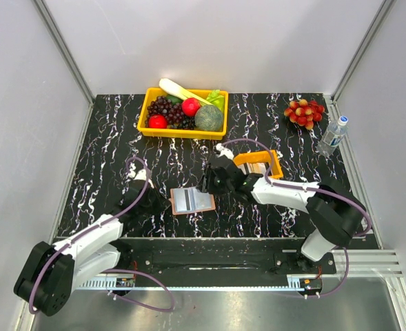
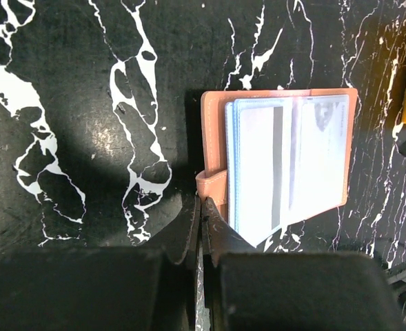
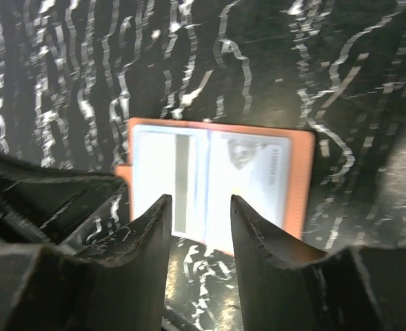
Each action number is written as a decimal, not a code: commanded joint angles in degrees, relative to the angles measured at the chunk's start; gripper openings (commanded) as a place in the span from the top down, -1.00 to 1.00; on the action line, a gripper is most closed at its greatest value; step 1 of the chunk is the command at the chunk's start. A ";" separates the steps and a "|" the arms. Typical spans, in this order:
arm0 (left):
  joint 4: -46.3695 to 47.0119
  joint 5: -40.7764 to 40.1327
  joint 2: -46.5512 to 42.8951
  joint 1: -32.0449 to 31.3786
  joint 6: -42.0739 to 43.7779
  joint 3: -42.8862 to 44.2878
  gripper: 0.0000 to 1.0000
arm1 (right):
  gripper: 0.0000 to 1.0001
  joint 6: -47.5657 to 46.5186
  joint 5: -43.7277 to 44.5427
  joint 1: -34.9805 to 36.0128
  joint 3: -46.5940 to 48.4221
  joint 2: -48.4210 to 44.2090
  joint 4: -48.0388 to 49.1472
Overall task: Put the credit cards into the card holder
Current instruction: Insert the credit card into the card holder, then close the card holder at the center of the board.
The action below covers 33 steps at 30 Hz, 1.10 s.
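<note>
- The card holder (image 1: 192, 201) lies open and flat on the black, white-veined marble desk (image 1: 113, 145). It has a tan-pink, leather-like cover and glossy pale sleeves inside.
- A thin white credit card (image 2: 256, 172) with a dark stripe sits in the holder's tab-side sleeve, one corner poking past the holder's edge.
- The left claw (image 2: 201, 214) is clenched on the holder's snap tab.
- The right claw (image 3: 199, 207) hangs just over the holder, its curved black fingers spread, grasping nothing.
- A small orange plastic tray (image 1: 277, 165) sits near the holder, beyond the right claw.
</note>
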 commanded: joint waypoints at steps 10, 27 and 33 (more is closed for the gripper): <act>4.61 6.76 -4.71 -0.13 3.33 2.46 1.00 | 0.10 -2.56 -7.09 0.41 2.29 3.22 0.36; 11.38 14.41 -5.68 -0.13 0.70 2.72 1.00 | 0.05 -7.13 4.24 7.53 13.11 7.70 -10.17; 10.68 13.54 -5.50 -0.04 0.34 2.28 1.00 | 0.07 -7.13 8.82 8.68 12.77 7.88 -12.65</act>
